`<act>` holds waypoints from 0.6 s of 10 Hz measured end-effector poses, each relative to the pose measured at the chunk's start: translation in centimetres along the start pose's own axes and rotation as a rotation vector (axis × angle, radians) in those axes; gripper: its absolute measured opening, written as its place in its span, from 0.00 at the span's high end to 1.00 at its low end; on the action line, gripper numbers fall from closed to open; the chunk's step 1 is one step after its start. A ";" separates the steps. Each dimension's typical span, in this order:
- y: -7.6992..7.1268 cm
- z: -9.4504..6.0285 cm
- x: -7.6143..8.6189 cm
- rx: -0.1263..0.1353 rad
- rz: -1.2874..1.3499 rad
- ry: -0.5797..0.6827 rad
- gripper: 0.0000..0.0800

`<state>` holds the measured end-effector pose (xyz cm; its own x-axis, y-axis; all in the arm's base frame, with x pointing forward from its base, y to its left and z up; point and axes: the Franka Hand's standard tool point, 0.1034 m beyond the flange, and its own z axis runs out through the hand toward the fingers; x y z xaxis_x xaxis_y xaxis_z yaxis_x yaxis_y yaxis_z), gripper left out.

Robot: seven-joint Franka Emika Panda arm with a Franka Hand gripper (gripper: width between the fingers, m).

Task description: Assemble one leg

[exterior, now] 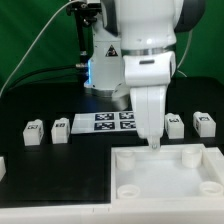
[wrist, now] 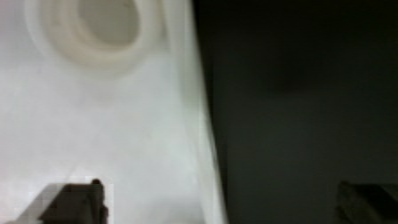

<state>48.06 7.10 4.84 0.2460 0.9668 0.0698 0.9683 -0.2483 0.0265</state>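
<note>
Several legs lie on the black table. Two are at the exterior view's left [exterior: 34, 131] [exterior: 60, 129] and two at its right [exterior: 174, 124] [exterior: 205, 122]. Each is a small white post with a marker on it. The large white panel [exterior: 160, 186] with round corner sockets lies in front. My gripper [exterior: 153, 145] hangs over the panel's far edge, apart from every leg. In the wrist view the gripper [wrist: 222, 205] is open. One finger [wrist: 71, 202] is over the panel [wrist: 107, 120] and the other is over the table. A socket [wrist: 98, 25] shows ahead. No leg shows in the wrist view.
The marker board [exterior: 105, 122] lies between the two pairs of legs, behind the panel. A small white piece [exterior: 2, 165] sits at the exterior view's left edge. The arm's white body stands over the middle of the table.
</note>
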 end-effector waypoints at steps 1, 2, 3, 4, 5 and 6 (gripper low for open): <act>-0.9 -0.9 1.2 -0.009 0.083 0.002 0.19; -1.9 -1.6 2.5 -0.012 0.245 0.007 0.19; -3.2 -1.7 4.2 -0.012 0.381 0.015 0.19; -4.3 -1.4 5.2 -0.003 0.510 0.018 0.19; -4.5 -1.6 6.2 -0.004 0.594 0.021 0.19; -4.1 -2.3 7.6 -0.005 0.752 0.025 0.19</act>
<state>45.89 15.34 7.53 0.8401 0.5344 0.0933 0.5390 -0.8417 -0.0325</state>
